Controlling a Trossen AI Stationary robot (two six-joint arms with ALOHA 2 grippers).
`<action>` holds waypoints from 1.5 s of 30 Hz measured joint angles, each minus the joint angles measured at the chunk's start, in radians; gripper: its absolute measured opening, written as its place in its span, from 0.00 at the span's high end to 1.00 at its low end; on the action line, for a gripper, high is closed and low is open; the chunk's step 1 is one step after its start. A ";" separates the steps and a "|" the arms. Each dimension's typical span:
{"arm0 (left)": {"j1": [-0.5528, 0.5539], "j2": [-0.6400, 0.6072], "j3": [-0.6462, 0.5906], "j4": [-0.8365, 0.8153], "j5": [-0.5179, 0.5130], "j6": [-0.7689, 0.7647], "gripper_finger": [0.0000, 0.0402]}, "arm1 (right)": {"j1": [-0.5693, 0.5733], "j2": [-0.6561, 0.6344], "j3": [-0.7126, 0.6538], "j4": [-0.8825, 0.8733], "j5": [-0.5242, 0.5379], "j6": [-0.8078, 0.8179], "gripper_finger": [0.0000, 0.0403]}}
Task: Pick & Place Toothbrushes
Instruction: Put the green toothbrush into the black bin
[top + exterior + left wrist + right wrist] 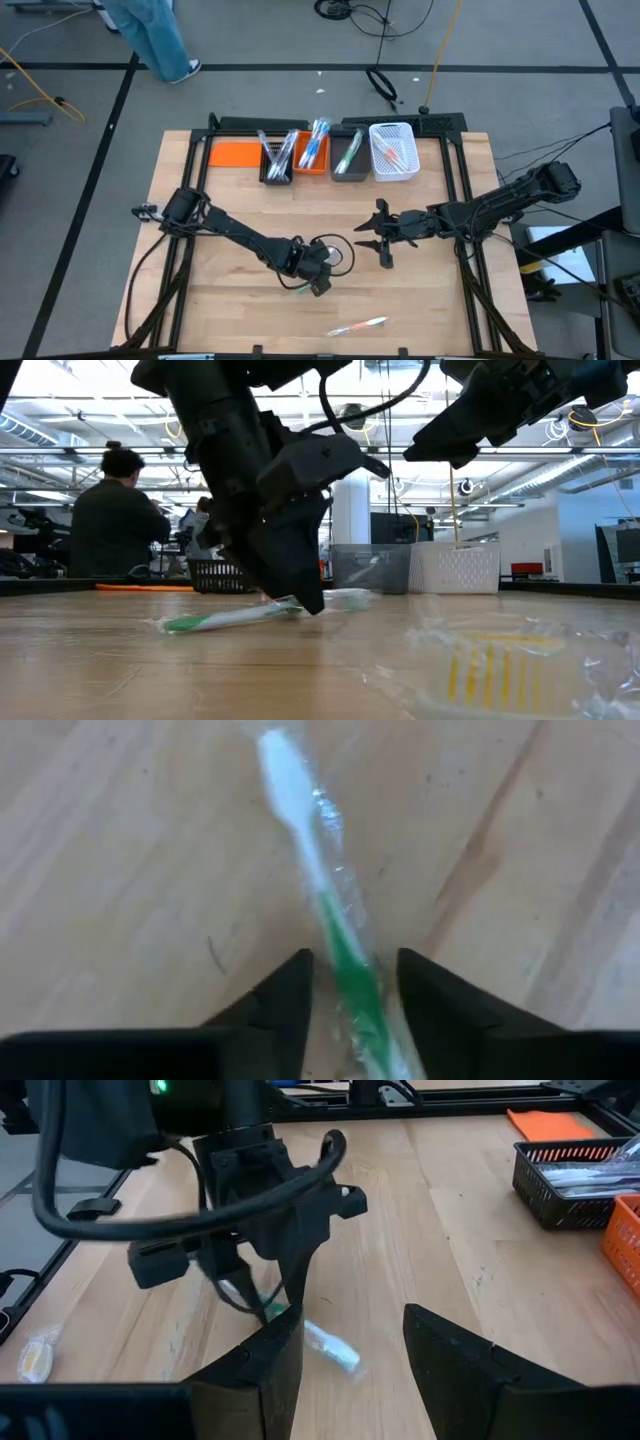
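A green-and-white toothbrush [325,910] in a clear wrapper lies flat on the wooden table [230,310], near its middle front. My left gripper [355,970] points steeply down over it and is open. One finger stands on either side of the green handle [350,980], with the tips low by the table [310,600]. My right gripper [372,237] hangs open above the table to the right and holds nothing. A second wrapped toothbrush [358,326] lies near the front edge. More toothbrushes stand in the bins at the back.
Along the far edge stand a black bin [277,160], an orange bin [312,155], a grey bin [348,160] and a white basket [393,152], with a flat orange piece [235,153] to their left. A person [115,510] stands beyond the table.
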 joint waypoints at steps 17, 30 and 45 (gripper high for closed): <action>-0.008 -0.055 -0.001 -0.062 -0.112 0.004 0.96 | 0.000 0.000 -0.020 0.009 0.000 0.000 0.59; -0.090 -0.290 0.000 -0.066 -0.520 0.085 0.98 | 0.000 0.000 -0.021 0.059 -0.003 0.001 0.59; -0.119 -0.301 -0.001 0.208 -0.596 0.320 0.99 | 0.080 0.000 -0.021 0.289 -0.002 -0.027 0.59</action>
